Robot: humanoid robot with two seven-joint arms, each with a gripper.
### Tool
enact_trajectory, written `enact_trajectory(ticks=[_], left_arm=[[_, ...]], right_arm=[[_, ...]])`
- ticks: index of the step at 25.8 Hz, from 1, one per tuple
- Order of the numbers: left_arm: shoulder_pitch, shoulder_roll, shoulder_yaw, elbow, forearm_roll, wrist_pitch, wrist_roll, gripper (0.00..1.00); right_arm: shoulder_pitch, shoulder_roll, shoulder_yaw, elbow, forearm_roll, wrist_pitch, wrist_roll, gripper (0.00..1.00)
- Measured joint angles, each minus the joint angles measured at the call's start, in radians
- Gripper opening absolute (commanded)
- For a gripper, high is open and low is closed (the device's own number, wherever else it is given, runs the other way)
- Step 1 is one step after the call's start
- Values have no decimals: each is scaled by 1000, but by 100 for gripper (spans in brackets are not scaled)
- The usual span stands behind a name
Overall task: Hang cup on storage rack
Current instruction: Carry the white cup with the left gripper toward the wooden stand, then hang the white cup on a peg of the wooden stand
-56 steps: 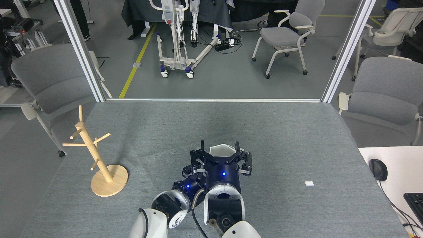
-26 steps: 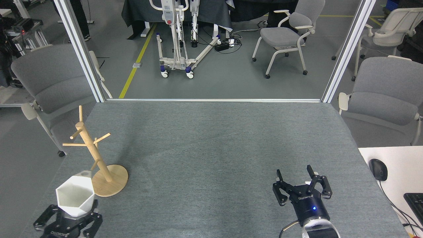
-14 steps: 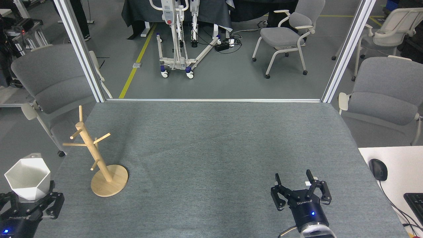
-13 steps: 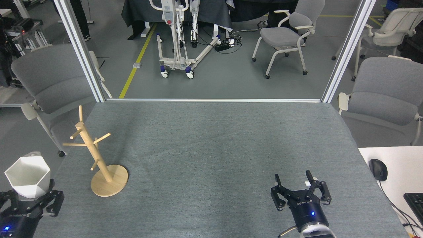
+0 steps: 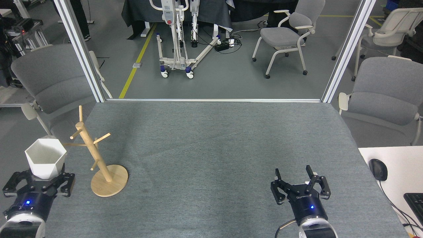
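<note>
The white faceted cup [image 5: 45, 158] is held upright, mouth up, at the table's left edge, with my left gripper [image 5: 39, 180] shut on its lower part from the near side. Its small handle peeks out behind the rim. Just right of the cup stands the wooden storage rack [image 5: 91, 152], its round base [image 5: 112, 183] on the grey mat and its pegs bare. One left-pointing peg ends close to the cup's right side. My right gripper [image 5: 300, 180] hovers open and empty near the front right of the table.
Grey chairs stand at the left [image 5: 49, 81] and right [image 5: 385, 89] of the table. A white side desk at the right carries a mouse [image 5: 378, 169] and a keyboard [image 5: 415, 205]. Metal frame posts rise at both far corners.
My left gripper has carried the cup up and to the left, from the middle of the table to its left edge. The right gripper has moved down and to the right.
</note>
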Motion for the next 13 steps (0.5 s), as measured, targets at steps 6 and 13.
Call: enact_trajectory(ticks=[6,13], left_arm=[[-9,-1,-65,12,-8,44,-8,0],[-14,-11,-99,37,-39,50,-11,0]], right_arm=[[-17,4,0,0,-1,0,1,100],[-30,2,1,-1,-1,-2,2,100]])
